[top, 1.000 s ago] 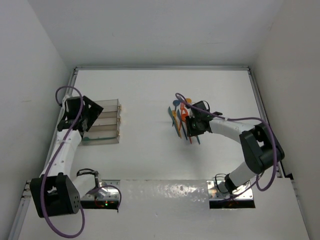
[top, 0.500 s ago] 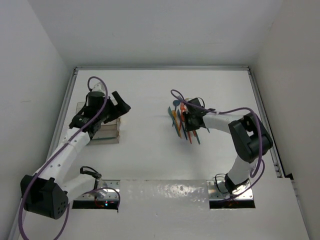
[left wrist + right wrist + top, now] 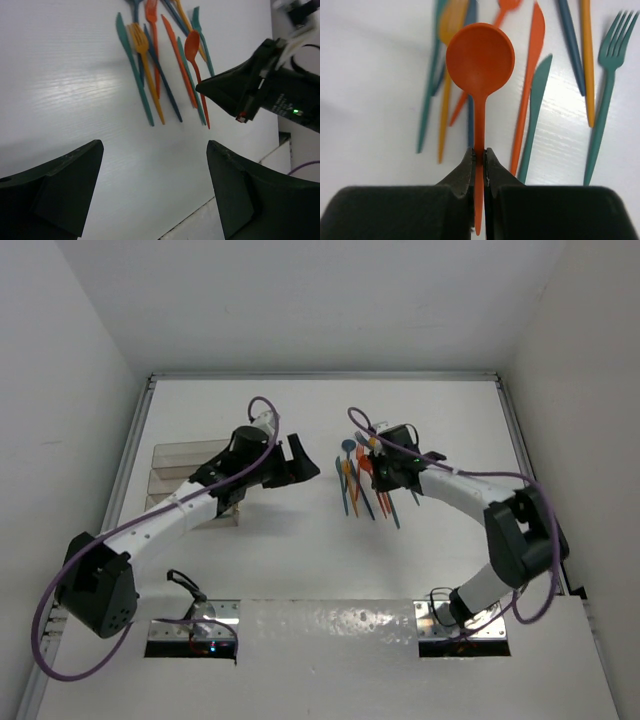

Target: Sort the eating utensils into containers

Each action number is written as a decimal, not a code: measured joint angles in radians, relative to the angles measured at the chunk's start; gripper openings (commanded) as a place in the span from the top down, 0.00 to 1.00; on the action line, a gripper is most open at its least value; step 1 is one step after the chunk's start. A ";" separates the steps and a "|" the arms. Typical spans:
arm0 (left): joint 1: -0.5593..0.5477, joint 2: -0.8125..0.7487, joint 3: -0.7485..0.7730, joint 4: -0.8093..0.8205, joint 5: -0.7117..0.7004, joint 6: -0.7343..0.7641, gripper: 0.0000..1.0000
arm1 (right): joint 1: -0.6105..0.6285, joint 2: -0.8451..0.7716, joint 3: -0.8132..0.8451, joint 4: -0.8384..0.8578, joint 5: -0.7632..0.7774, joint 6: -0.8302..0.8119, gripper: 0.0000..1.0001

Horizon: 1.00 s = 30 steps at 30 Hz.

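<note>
The eating utensils (image 3: 362, 486) lie in a loose fan mid-table: orange, blue, teal and yellow forks, knives and spoons (image 3: 150, 75). My right gripper (image 3: 479, 155) is shut on the handle of an orange spoon (image 3: 480, 57), whose bowl points away from the wrist. Beside it lie an orange knife (image 3: 530, 85), a teal knife (image 3: 538, 100) and a teal fork (image 3: 609, 85). My left gripper (image 3: 154, 147) stands wide open and empty above bare table, just left of the pile (image 3: 300, 462). The containers (image 3: 178, 458), clear bins, sit at the left, partly hidden by the left arm.
White walls close the table (image 3: 300, 570) on the left, back and right. A metal mounting strip (image 3: 330, 625) runs along the near edge. The right gripper's black tip (image 3: 240, 95) shows in the left wrist view, close beside the pile.
My left arm has swung right, from over the containers to just left of the pile. My right gripper has closed on the orange spoon's handle.
</note>
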 measured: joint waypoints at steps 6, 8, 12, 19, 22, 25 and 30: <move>-0.102 0.117 0.073 0.108 0.041 -0.020 0.20 | 0.008 -0.228 0.014 -0.031 -0.095 -0.018 1.00; -0.136 0.158 0.106 0.149 0.050 -0.030 0.21 | 0.012 -0.276 0.014 -0.046 -0.130 -0.016 1.00; -0.184 0.226 0.160 0.204 0.058 -0.040 0.27 | 0.018 -0.336 0.014 -0.075 -0.196 -0.011 1.00; -0.211 0.326 0.235 0.238 0.034 -0.079 0.41 | 0.014 -0.381 0.014 -0.117 -0.246 0.004 1.00; -0.221 0.356 0.261 0.241 0.012 -0.093 0.50 | 0.023 -0.392 0.014 -0.122 -0.272 0.008 1.00; -0.232 0.374 0.273 0.246 -0.005 -0.109 0.52 | 0.027 -0.405 0.014 -0.124 -0.286 0.009 1.00; -0.236 0.385 0.274 0.248 -0.027 -0.151 0.76 | 0.027 -0.419 0.014 -0.124 -0.290 0.012 1.00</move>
